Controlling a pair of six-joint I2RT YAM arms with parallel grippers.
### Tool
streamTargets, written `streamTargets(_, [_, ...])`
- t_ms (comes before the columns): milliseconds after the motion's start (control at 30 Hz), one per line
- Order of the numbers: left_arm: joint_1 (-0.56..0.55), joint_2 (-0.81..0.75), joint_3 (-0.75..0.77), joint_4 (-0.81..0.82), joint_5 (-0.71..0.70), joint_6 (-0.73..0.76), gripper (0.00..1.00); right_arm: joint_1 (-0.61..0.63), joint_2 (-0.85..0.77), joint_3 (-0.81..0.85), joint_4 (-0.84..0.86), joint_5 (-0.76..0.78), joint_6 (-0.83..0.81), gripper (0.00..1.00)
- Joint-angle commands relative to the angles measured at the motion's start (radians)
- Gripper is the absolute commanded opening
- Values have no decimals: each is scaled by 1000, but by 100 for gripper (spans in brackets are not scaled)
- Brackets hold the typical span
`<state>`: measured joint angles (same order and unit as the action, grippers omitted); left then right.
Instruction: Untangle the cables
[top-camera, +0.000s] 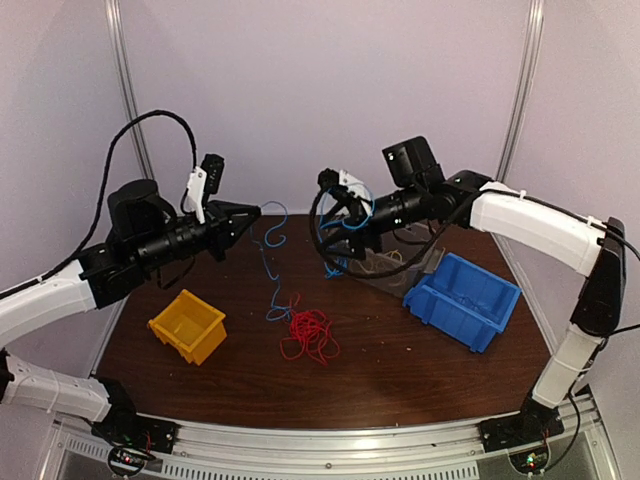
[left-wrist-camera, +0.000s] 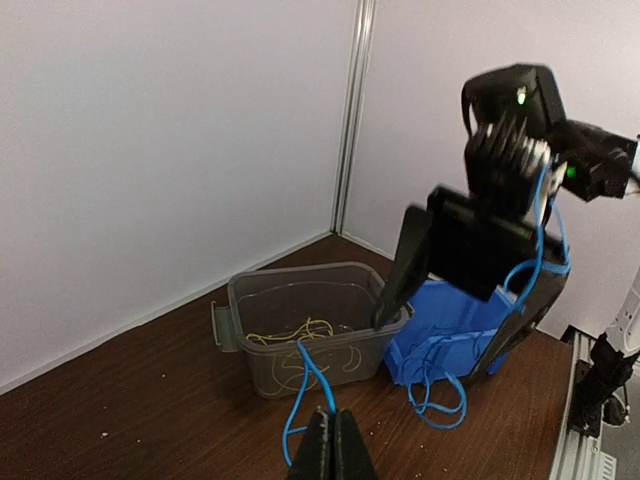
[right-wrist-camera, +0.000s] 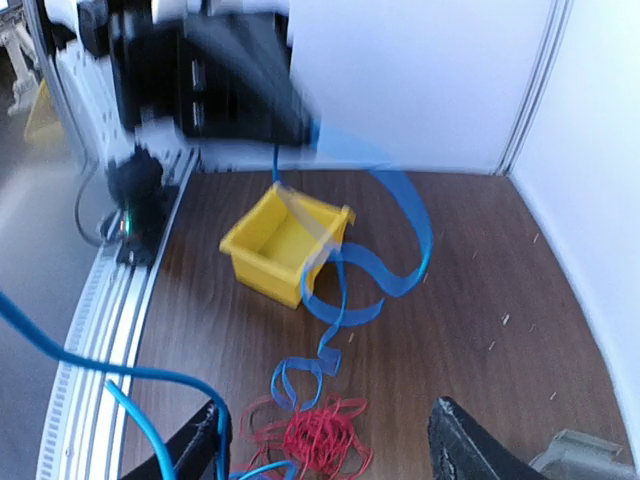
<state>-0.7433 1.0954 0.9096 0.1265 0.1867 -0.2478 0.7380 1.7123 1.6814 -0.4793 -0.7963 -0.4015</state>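
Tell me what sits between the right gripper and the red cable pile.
Only the blue cable: it hangs from the left gripper down to the red cable pile, and loops drape by the right gripper. The yellow bin stands off to the side.

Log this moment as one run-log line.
left jaws: shut on blue cable | right jaws: open, blue cable loops hanging beside them | red cable: bundled on table | yellow cable: in clear container

Blue cable (right-wrist-camera: 420, 220) pinched in the closed left fingers (left-wrist-camera: 318, 452), sagging in curls, looped over the spread right fingers (right-wrist-camera: 200, 450). Red cable (right-wrist-camera: 315, 437) heaped in a loose knot below, between them. Yellow cable (left-wrist-camera: 300, 332) coiled ahead of the left fingers, apart
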Motion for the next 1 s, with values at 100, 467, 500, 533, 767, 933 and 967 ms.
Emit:
streamTargets(100, [-4, -106, 32, -29, -130, 74, 0, -54, 185, -62, -407, 68, -233, 73])
streamTargets(467, [-4, -87, 26, -4, -90, 58, 0, -74, 141, -110, -300, -52, -88, 77])
streamTargets(500, [-4, -85, 20, -1, -92, 56, 0, -76, 134, -116, -295, -57, -86, 76])
streamTargets(533, [-4, -82, 12, 6, -92, 51, 0, -75, 122, -119, -289, -65, -83, 75])
streamTargets(767, [-4, -28, -82, 158, -16, -71, 0, -83, 88, -35, -332, 62, -66, 72])
streamTargets(933, [-5, 114, -159, 268, 63, -183, 0, -89, 71, -43, -343, 163, -90, 70])
streamTargets(967, [-7, 145, -166, 280, 86, -198, 1, -89, 65, -53, -338, 165, -91, 70])
